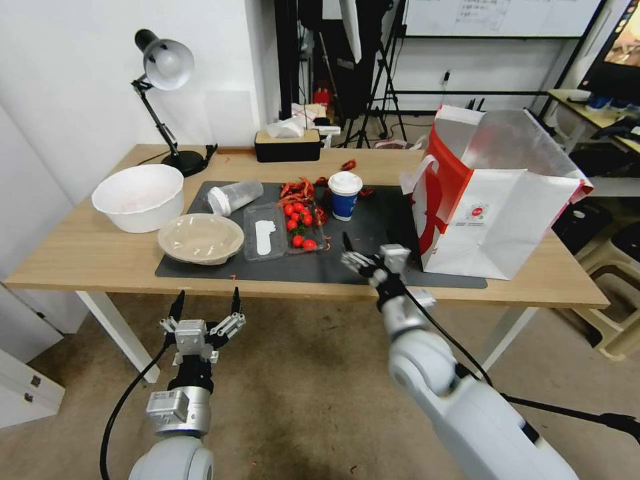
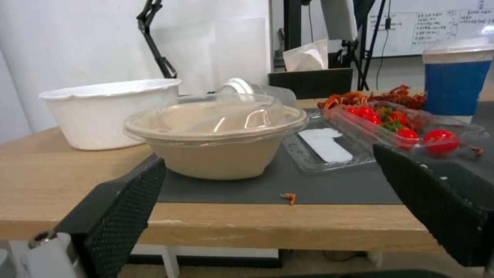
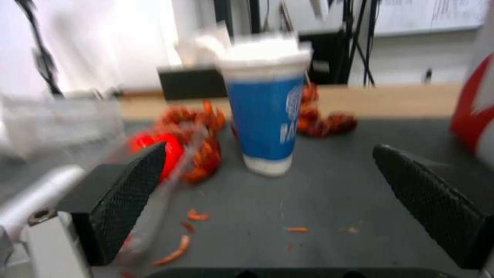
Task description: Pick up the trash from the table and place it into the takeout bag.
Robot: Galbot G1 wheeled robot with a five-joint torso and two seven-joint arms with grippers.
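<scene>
- While nothing is held yet, head view: right gripper (image 1: 353,257) is over the mat's (image 1: 373,230) front part, jaws spread, facing the blue cup (image 1: 345,195). Cup stands upright mid-mat, between the tomato tray (image 1: 293,230) and the bag (image 1: 493,193). Left gripper (image 1: 205,308) is spread and empty, below the table's (image 1: 80,253) front edge, in front of the beige bowl (image 1: 200,238).
- Bag stands open at the table's right end, mouth up, just beside the cup. Short carry, but its tall near wall must be cleared.
- Left wrist view: fingers (image 2: 118,216) apart, nothing between. Bowl (image 2: 216,135) with clear lid sits at the mat's front corner, white bowl (image 2: 103,110) behind it, clear cup (image 2: 257,90) lying down further back.
- Right wrist view: fingers (image 3: 123,193) wide, cup (image 3: 265,104) centred between them but well ahead. Red scraps (image 3: 200,135) crowd its one side; mat on the bag side is open.
- Judgement: paper cup is light, walls crush easily, lid may pop. Grip mid-body, moderate squeeze, keep upright in case liquid remains.
</scene>
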